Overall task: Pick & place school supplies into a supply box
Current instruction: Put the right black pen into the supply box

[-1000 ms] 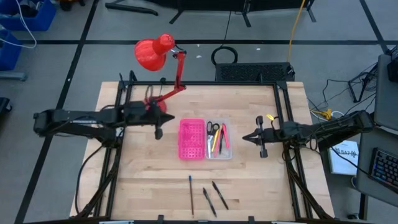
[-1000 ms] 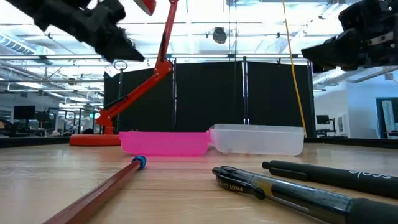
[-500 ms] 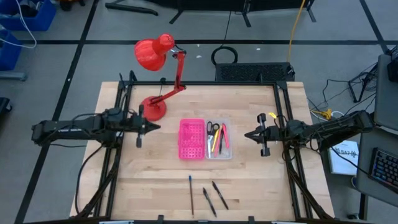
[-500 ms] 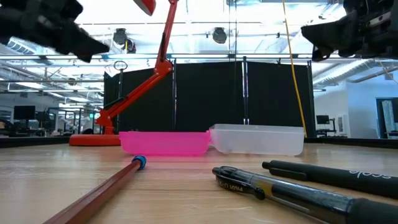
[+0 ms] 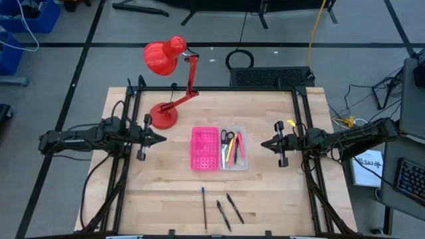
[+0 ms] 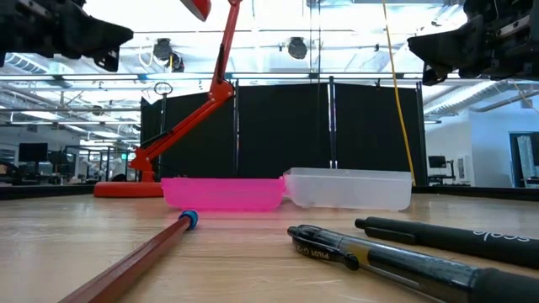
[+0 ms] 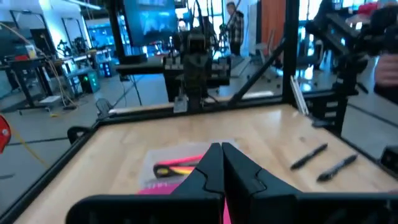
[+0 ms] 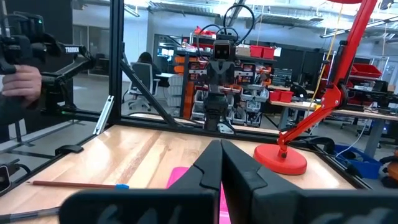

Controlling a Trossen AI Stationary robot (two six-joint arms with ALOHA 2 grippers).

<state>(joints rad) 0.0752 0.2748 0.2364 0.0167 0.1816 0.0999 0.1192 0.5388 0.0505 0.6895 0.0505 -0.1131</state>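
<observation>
The supply box lies open and flat at mid-table: pink gridded half, clear tray half. In the clear half lie black-handled scissors and pink and yellow pens. Near the table's near edge lie a thin pencil with a blue end and two black pens. My left gripper hovers shut, left of the box. My right gripper hovers shut, right of the box.
A red desk lamp stands with its base on the table behind and left of the box, its shade beyond the far edge. Black frame rails run along the table's left and right sides. A person's hand shows beyond the table.
My left gripper has drawn back toward the table's left edge, away from the box and the lamp base, staying shut. My right gripper has risen slightly. The box and the supplies have stayed where they were.
</observation>
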